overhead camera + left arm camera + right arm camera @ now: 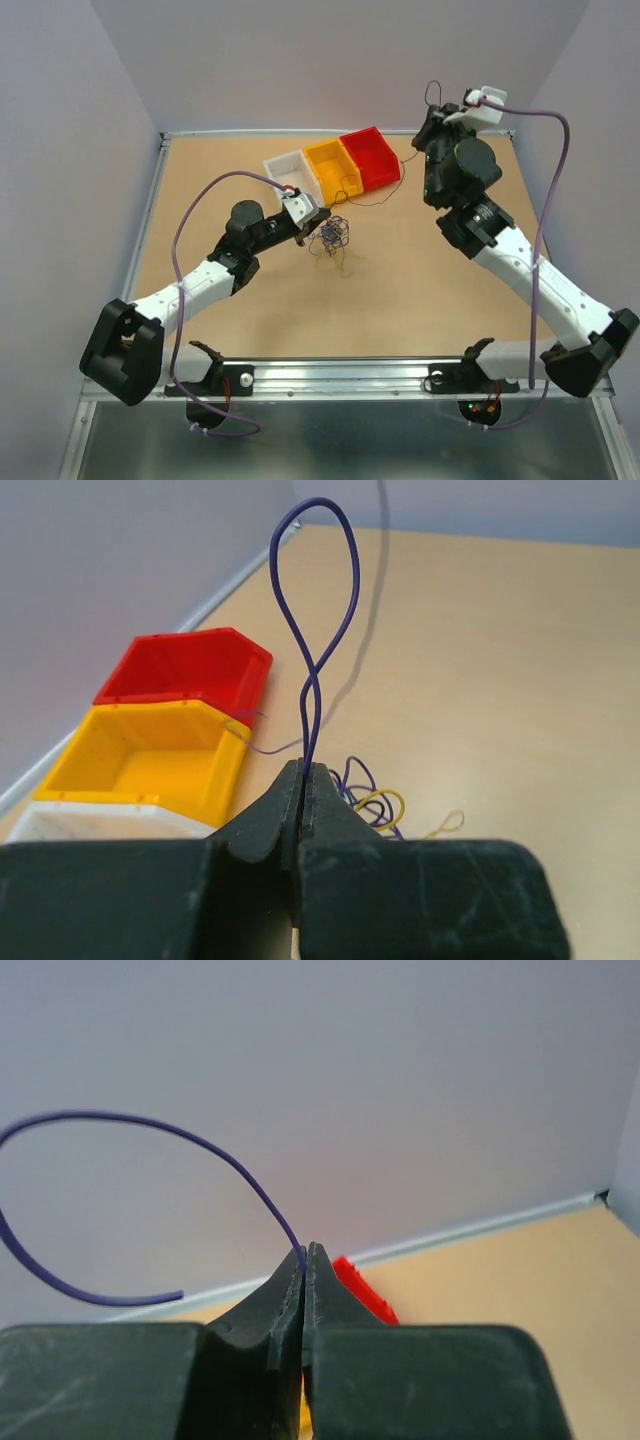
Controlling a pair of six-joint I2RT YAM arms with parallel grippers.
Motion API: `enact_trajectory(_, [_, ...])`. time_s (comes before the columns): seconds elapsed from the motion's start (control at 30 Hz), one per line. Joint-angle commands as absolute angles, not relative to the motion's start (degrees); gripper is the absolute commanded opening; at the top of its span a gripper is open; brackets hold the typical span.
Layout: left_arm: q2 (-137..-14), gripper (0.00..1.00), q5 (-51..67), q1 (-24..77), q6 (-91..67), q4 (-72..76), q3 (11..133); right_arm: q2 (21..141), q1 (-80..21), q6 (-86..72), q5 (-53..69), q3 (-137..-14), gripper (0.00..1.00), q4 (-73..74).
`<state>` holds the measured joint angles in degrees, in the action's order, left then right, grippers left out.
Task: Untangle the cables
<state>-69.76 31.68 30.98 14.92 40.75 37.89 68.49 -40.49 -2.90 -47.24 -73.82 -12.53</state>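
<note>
- Top external view: the tangle of cables (331, 235) lies on the table (420, 290) near its middle, a small knot of purple, blue and yellow loops.
- The left gripper (308, 220) sits just beside the knot, at about 10 o'clock from it.
- In the left wrist view its fingers are pressed together, clamped on a purple wire loop (312, 620). The loop rises from the tips toward 12 o'clock and crosses itself just above them.
- Purple and yellow curls of the knot rest on the table at about 4 o'clock from those tips.
- A white bin (285, 172), a yellow bin (333, 168) and a red bin (372, 158) stand touching in a row, at roughly 12 o'clock from the knot.
- A thin dark wire (372, 200) hangs from the right gripper, at 6 o'clock from the red bin.
- The right gripper (436, 112) is raised at about 2 o'clock from the knot, well apart from it.
- In the right wrist view its fingers are together, nipped on a single purple wire (150, 1130). The wire arcs toward 9 o'clock and curls back, its free end in the air.
</note>
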Motion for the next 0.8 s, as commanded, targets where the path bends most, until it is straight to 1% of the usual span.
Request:
enact_trajectory(0.0, [-71.88, 0.02, 33.32, 31.64, 19.77, 41.84, 42.01, 77.05, -34.99, 0.97, -39.21, -86.03, 0.01, -14.85])
enact_trajectory(0.03, [-73.2, 0.0, 32.27, 31.64, 20.56, 41.75, 42.45, 78.56, -33.07, 0.62, -36.5, -89.79, 0.0, -14.85])
enact_trajectory(0.07, [-73.21, 0.0, 32.26, 31.64, 20.91, 41.75, 42.54, 80.05, -32.35, 0.62, -36.47, -89.82, 0.0, -14.85])
enact_trajectory(0.1, [-74.43, 0.0, 32.43, 31.64, 21.35, 41.31, 42.71, 83.37, -31.13, 0.53, -34.56, -93.22, 0.01, -14.94])
enact_trajectory(0.2, [-76.37, 0.0, 34.36, 31.73, 22.93, 39.39, 43.94, 88.31, -29.1, 0.18, -31.03, -99.37, 0.01, -15.2])
enact_trajectory(0.3, [-78.04, 0.0, 35.24, 32.25, 25.22, 37.01, 45.17, 93.85, -26.73, -2.54, -27.52, -103.78, 0.0, -16.34])
enact_trajectory(0.53, [-81.73, 0.0, 34.11, 33.31, 27.07, 34.81, 47.45, 104.41, -24.0, -5.53, -22.95, -110.91, 0.01, -18.37])
enact_trajectory(0.77, [-86.04, 0.0, 33.58, 33.66, 27.77, 30.68, 50.88, 111.88, -22.59, -6.77, -23.9, -115.39, 0.0, -21.18])
